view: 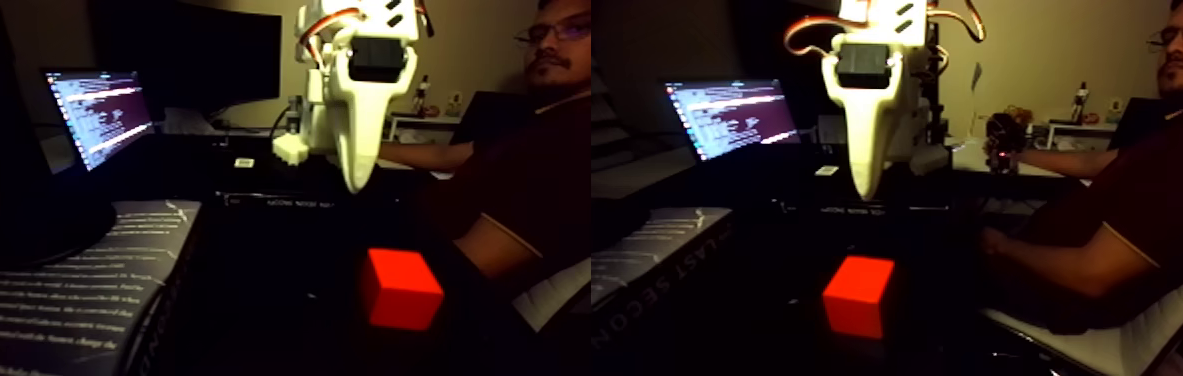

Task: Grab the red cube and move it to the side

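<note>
Red cube [403,288]: bright red-orange, plain, glowing against the dark table [299,300].
Gripper [356,180]: white body, black block on top (orange wires looping above).
Laptop screen [101,112]: dark purple with pale text lines.
Book [49,290]: grey-white cover, rows of white lettering.
Person's shirt [529,170]: dark maroon, pale trim.

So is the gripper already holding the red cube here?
No. In the fixed view the white gripper hangs in the air above the red cube, which sits on the dark table with a clear gap between them.
</note>
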